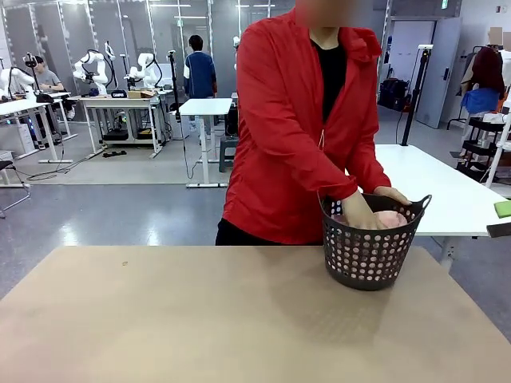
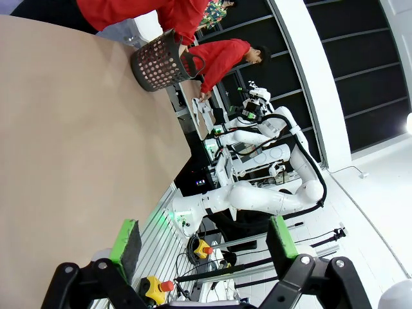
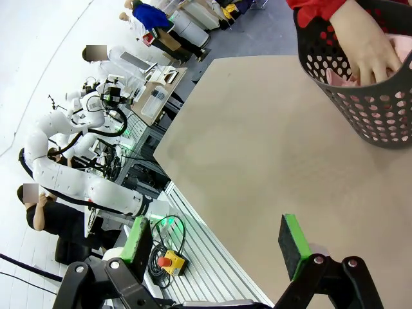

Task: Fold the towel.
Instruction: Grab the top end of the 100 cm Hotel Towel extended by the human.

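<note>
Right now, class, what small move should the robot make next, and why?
Probably wait, with the left gripper and right gripper open and back: the towel lies bunched in the basket under the person's hand, not spread on the table.

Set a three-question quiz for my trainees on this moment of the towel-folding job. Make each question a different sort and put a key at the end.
1. Multiple choice: where is the towel?
A) inside the dark basket
B) spread on the floor
C) hung over a chair
2. True or false: the left gripper and the right gripper are both shut.
3. Short answer: what is reaching into the basket and touching the towel?

Key:
1. A.
2. False. Both stand open and hold nothing.
3. The person's hand.
</note>
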Motion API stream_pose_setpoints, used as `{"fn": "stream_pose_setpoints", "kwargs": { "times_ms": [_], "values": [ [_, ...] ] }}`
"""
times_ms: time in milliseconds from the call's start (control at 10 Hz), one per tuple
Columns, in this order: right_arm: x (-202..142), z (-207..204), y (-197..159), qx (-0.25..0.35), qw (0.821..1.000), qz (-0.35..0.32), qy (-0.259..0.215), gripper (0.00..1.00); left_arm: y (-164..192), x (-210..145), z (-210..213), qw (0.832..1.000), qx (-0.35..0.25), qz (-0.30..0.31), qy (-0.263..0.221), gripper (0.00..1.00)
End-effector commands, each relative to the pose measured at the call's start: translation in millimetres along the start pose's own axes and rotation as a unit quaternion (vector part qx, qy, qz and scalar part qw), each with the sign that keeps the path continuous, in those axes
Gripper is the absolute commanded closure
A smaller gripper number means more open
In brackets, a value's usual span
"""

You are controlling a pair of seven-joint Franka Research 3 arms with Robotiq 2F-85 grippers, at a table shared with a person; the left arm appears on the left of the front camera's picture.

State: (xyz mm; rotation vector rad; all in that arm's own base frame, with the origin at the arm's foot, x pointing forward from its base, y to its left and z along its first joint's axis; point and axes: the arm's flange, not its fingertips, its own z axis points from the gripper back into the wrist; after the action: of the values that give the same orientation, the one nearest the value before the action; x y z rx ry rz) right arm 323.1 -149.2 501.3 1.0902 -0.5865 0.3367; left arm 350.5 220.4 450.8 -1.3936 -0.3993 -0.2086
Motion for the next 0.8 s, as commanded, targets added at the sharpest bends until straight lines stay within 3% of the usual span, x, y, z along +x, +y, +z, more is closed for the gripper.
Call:
{"fn": "stream_pose_setpoints", "kwargs": {
  "times_ms": [0, 700],
  "values": [
    [2.7, -0.4, -1.5, 0.005, 1.000, 0.010, -0.006, 0.00, -4.3, -4.0, -0.5, 1.000, -0.006, -0.009, 0.003, 0.00],
    [2.7, -0.4, -1.5, 0.005, 1.000, 0.010, -0.006, 0.00, -4.3, -4.0, -0.5, 1.000, -0.006, -0.009, 0.003, 0.00]
  ]
}}
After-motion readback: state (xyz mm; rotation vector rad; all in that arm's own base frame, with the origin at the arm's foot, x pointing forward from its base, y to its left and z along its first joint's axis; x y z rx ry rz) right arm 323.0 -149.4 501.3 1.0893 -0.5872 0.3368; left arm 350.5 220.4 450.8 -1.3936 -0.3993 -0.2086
